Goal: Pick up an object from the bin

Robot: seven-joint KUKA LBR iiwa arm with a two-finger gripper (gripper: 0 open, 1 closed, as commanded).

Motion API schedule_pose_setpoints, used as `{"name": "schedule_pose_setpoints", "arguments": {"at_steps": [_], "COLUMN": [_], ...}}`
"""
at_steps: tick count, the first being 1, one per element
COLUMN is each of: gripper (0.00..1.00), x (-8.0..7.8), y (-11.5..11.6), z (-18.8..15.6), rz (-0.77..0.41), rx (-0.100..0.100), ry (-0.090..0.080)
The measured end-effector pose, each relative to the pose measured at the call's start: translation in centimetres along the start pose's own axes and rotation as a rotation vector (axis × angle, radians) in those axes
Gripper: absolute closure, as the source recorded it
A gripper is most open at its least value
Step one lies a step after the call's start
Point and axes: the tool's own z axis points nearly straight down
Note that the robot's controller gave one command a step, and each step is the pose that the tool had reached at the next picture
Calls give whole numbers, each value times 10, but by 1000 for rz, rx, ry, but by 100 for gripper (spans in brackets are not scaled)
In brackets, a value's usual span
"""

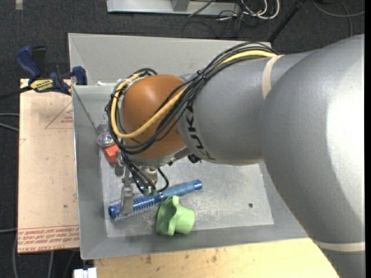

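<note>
A blue brush (155, 199), with a bristled head and a slim handle, lies slantwise near the front of the grey bin (232, 204). The tool (127, 206) is down at the bristled end and seems to touch it, probably set there for a grasp. Whether it is apart or together cannot be told. A green moulded lump (173, 216) lies just beside the brush. A small red thing (109, 153) sits by the left wall. The robot's orange cover (151, 114) hangs above them.

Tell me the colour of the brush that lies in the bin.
The brush is blue, best seen in the camera view.
</note>
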Motion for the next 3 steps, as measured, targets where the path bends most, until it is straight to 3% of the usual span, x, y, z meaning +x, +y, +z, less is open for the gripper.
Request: {"name": "schedule_pose_setpoints", "arguments": {"at_steps": [1,2,3], "gripper": [0,100,100], "x": [21,18,37], "y": [-31,-29,-20], "z": [66,62,-177], "rz": [32,31,72], "rx": [2,-2,-7], "ry": [1,-7,-16]}}
